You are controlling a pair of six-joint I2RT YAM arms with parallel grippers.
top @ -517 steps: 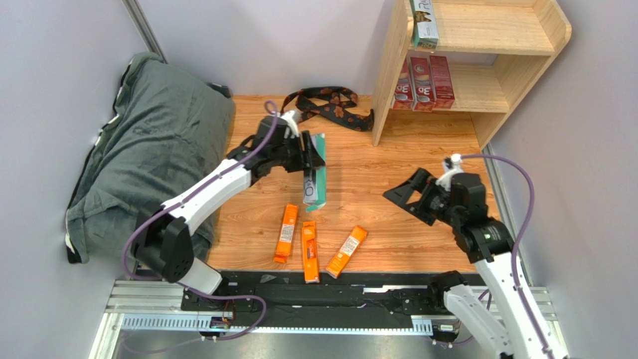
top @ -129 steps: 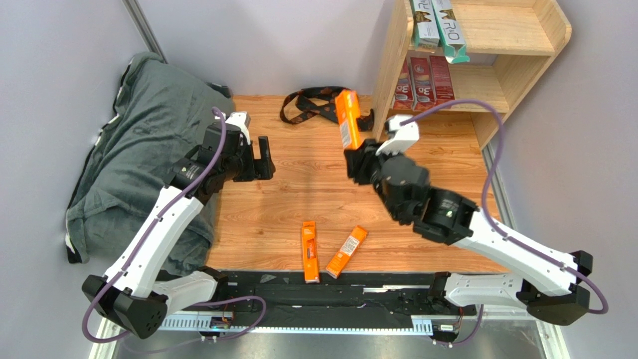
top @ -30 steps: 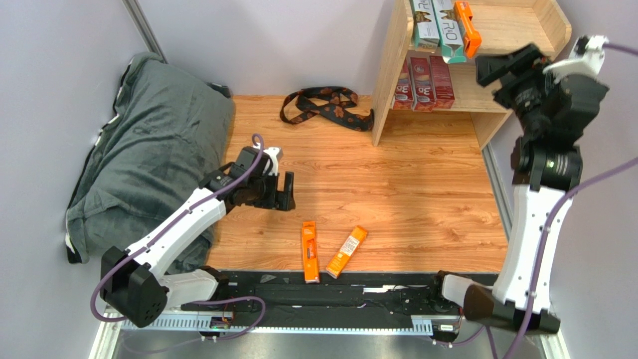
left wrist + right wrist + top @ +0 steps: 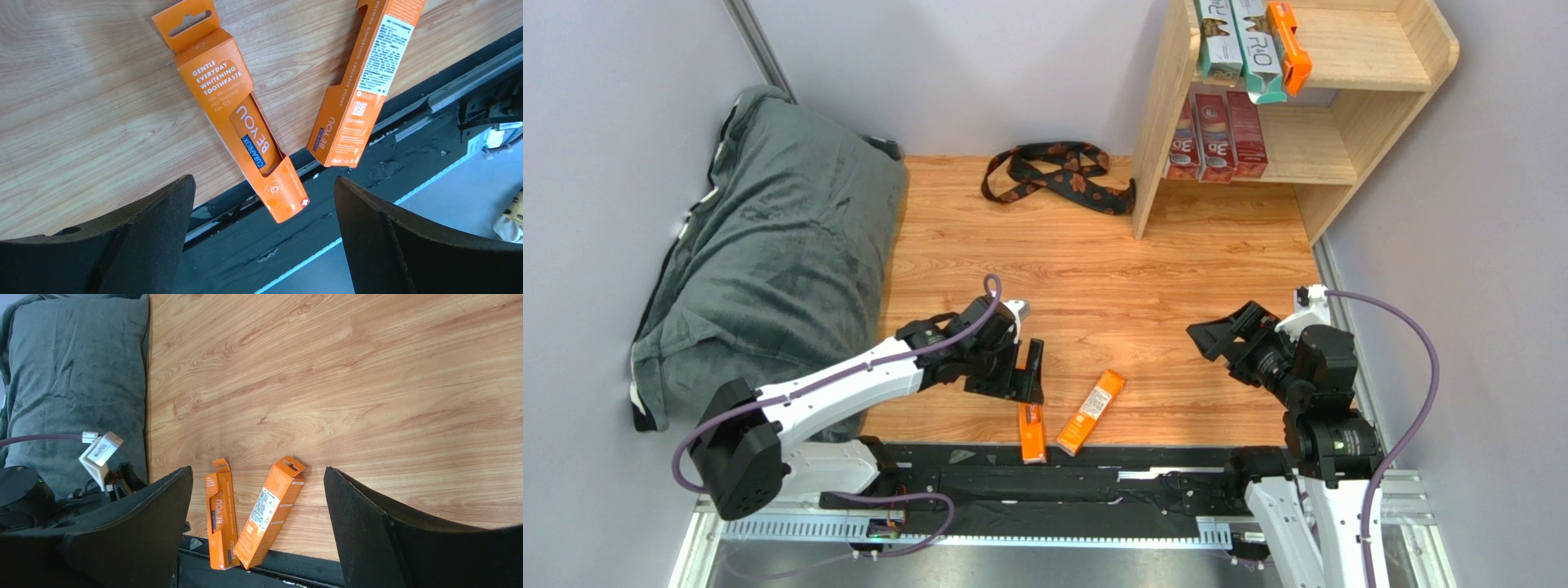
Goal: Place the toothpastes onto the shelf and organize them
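Two orange toothpaste boxes lie flat at the table's near edge: one (image 4: pixel 1030 431) (image 4: pixel 242 125) (image 4: pixel 219 517) partly under my left gripper, the other (image 4: pixel 1090 412) (image 4: pixel 366 73) (image 4: pixel 269 509) just to its right. My left gripper (image 4: pixel 1030 374) (image 4: pixel 264 245) is open and empty, directly above the left box. My right gripper (image 4: pixel 1225 335) (image 4: pixel 258 520) is open and empty at the right, apart from the boxes. The wooden shelf (image 4: pixel 1369 55) at the back right holds a silver-white box (image 4: pixel 1219 37), a teal box (image 4: pixel 1259 49) and an orange box (image 4: pixel 1286 43) on top, and three dark red boxes (image 4: pixel 1216 132) on the lower tier.
A dark grey cushion (image 4: pixel 762 233) (image 4: pixel 73 373) fills the left side. A black-and-brown patterned strap (image 4: pixel 1057 172) lies on the table left of the shelf. A black rail (image 4: pixel 1112 472) runs along the near edge. Grey walls close in left, back and right.
My right arm has come down from the shelf top, where the orange box stays, to the near right of the table. My left gripper has moved nearer and right, over the left orange box.
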